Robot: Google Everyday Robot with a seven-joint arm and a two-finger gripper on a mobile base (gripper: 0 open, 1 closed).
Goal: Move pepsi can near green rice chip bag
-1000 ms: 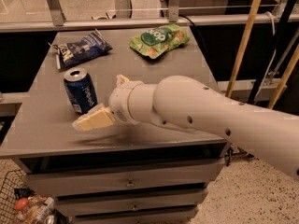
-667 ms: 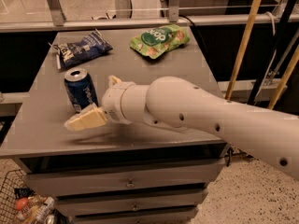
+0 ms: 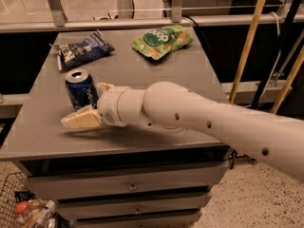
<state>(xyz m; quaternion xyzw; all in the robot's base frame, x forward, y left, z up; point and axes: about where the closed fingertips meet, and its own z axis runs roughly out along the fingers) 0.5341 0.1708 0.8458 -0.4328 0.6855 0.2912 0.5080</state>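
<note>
gripper [image 3: 82, 104] front-left, fingers spread, one each side of can | 1 can [image 3: 80, 87] upright, near table's [image 3: 199, 84] left edge | 1 blue bag [image 3: 84, 51] back-left | 1 green bag [image 3: 162, 40] back-centre, well apart from can | bare top between

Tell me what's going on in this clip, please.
A robot arm reaches across the grey table from the right, its pincer at the pepsi can, which stands upright near the front left. The green rice chip bag lies at the far edge, well apart from the can, so the move is not yet done. A dark blue snack bag lies far left.
</note>
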